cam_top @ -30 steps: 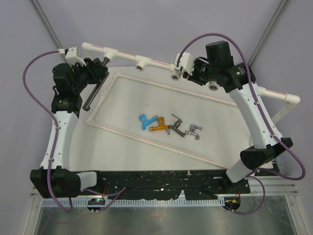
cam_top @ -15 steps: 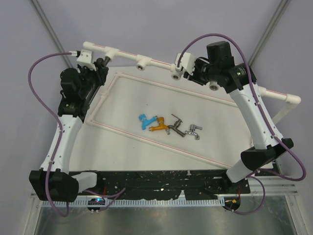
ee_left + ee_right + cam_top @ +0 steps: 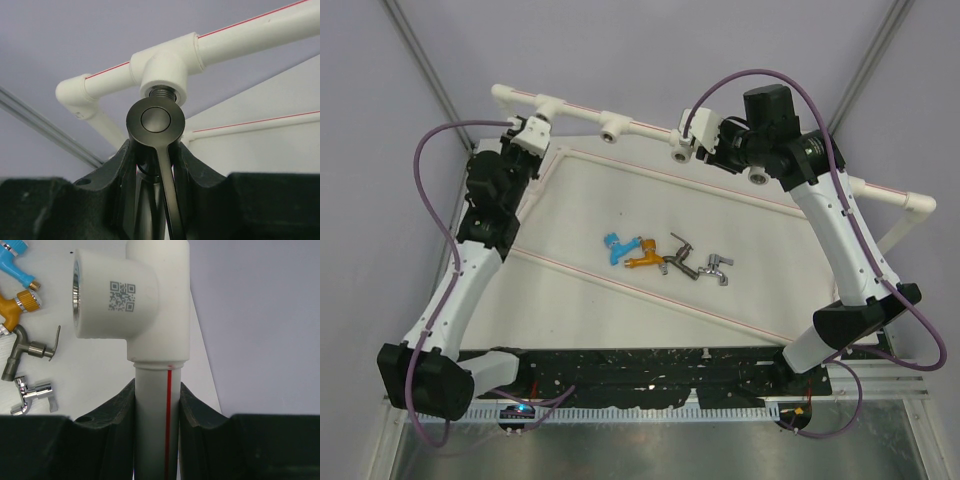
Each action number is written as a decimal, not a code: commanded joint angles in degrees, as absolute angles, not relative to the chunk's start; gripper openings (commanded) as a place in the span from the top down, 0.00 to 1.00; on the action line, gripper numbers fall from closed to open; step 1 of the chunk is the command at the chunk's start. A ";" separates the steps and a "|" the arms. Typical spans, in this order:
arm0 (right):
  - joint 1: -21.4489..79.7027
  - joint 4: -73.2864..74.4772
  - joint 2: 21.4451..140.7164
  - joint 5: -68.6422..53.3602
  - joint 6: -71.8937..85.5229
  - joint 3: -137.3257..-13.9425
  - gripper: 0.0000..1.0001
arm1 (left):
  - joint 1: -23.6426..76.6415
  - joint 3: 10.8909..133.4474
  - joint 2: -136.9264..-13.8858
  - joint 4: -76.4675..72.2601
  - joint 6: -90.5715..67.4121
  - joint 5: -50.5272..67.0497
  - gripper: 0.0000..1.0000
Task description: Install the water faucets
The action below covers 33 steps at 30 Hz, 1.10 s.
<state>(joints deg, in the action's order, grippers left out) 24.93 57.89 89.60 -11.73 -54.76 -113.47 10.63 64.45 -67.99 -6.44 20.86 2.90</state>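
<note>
left wrist view: the left gripper (image 3: 156, 160) clamps the large dark-grey faucet (image 3: 155, 120) between both fingers. the faucet's threaded end sits at the mouth of a tee socket (image 3: 162, 75) on the white pipe frame (image 3: 250, 35), near a corner elbow.

right wrist view: the right gripper (image 3: 157, 405) is closed around a straight run of the same frame, just below a second tee (image 3: 150, 295) bearing a printed code.

top external view: the blue faucet (image 3: 613, 246), orange faucet (image 3: 645, 257), dark metal faucet (image 3: 678, 252) and chrome faucet (image 3: 716, 268) lie in a close row on the white table (image 3: 620, 190), well apart from both grippers.
</note>
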 commanded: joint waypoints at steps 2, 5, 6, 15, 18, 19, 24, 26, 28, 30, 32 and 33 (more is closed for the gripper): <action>26.54 62.23 85.34 -20.83 -55.28 -112.85 0.95 | 15.64 58.81 -70.40 -14.04 36.19 -3.50 1.00; 26.54 62.14 85.08 -21.09 -55.46 -112.68 0.95 | 17.40 56.17 -71.10 -18.36 43.05 -6.06 1.00; 26.54 62.05 85.17 -21.01 -55.46 -112.76 0.95 | 17.84 55.64 -71.36 -19.24 44.89 -6.41 1.00; 26.54 61.52 84.38 -21.62 -55.55 -111.97 0.95 | 20.12 49.05 -74.70 -31.54 58.52 -10.19 1.00; 26.54 61.35 84.37 -21.62 -55.55 -111.71 0.95 | 20.92 47.47 -76.20 -35.41 63.09 -11.07 1.00; 26.54 61.35 84.20 -21.71 -55.55 -111.62 0.95 | 20.92 46.94 -76.55 -36.81 63.80 -11.16 1.00; 26.54 61.00 83.76 -21.71 -55.55 -110.92 0.95 | 21.09 47.02 -77.52 -39.46 63.72 -11.87 1.00; 26.54 60.91 83.76 -21.53 -55.46 -110.83 0.95 | 21.27 47.20 -77.52 -39.73 63.46 -11.87 0.95; 26.54 61.00 83.59 -21.62 -55.37 -110.83 0.95 | 21.18 47.11 -77.52 -40.51 63.28 -12.48 0.89; 26.54 61.00 83.67 -21.62 -55.37 -110.83 0.95 | 21.27 46.93 -77.43 -41.39 62.84 -13.01 0.81; 26.54 61.00 83.58 -21.62 -55.37 -110.74 0.95 | 21.27 46.85 -77.26 -42.10 61.97 -13.97 0.73; 26.54 61.00 83.76 -21.53 -55.37 -110.74 0.95 | 21.27 46.85 -77.17 -42.53 61.44 -14.41 0.69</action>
<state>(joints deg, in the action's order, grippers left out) 24.62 55.42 88.09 -11.03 -55.68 -110.98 20.29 48.38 -74.43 -46.74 62.46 -15.03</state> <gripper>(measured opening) 0.360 0.328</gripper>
